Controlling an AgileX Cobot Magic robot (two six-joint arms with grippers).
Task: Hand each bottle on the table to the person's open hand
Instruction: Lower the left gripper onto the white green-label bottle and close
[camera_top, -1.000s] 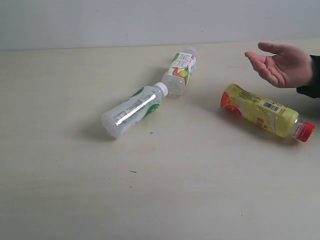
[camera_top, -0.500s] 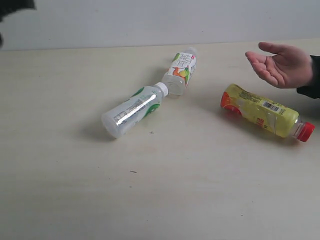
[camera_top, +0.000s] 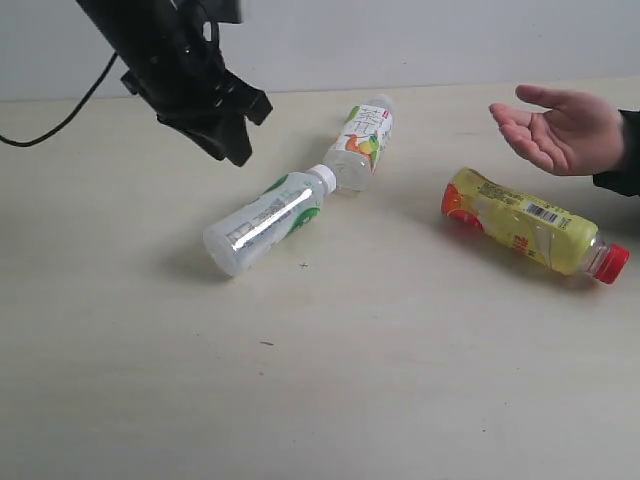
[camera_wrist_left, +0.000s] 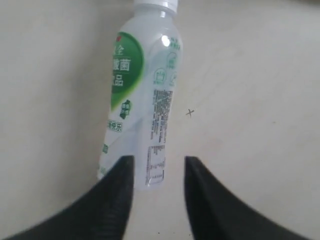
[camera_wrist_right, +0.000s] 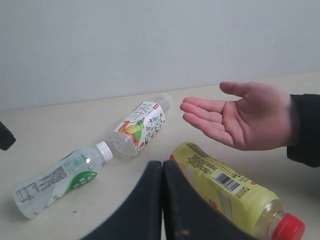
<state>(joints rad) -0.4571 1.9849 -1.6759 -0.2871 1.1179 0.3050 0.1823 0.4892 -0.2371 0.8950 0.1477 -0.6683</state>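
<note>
1. The green-label bottle (camera_top: 265, 220) lies on its side near the middle of the worktop (camera_top: 350, 400); its white cap touches or nearly touches the fruit-label bottle (camera_top: 362, 140) behind it; the yellow bottle (camera_top: 520, 232) with a red cap lies well apart, just below the person's open hand (camera_top: 560, 130).
2. The left tool (camera_top: 250, 130) hangs above the worktop near the green-label bottle, its two fingers spread and holding nothing; in the left wrist view the gap between them lines up with the bottle's base end.
3. The right tool (camera_wrist_right: 161, 172) has its fingers pressed together and holds nothing.
4. The green-label bottle looks like thin clear plastic, so probably light, smooth and easy to dent; being round and on its side, it may roll if nudged from one flank.
5. The sensible hold is across the straight labelled body, fingers square to its length, and away from the tapering neck; a gentle squeeze should do.
6. Whether any bottle holds liquid is hard to tell; the yellow one looks dented near its base.
7. The right tool is outside the exterior view; the left tool's fingertips merge into dark shapes there; the person's arm is cut off at the edge; the left wrist view crops the bottle's cap.
</note>
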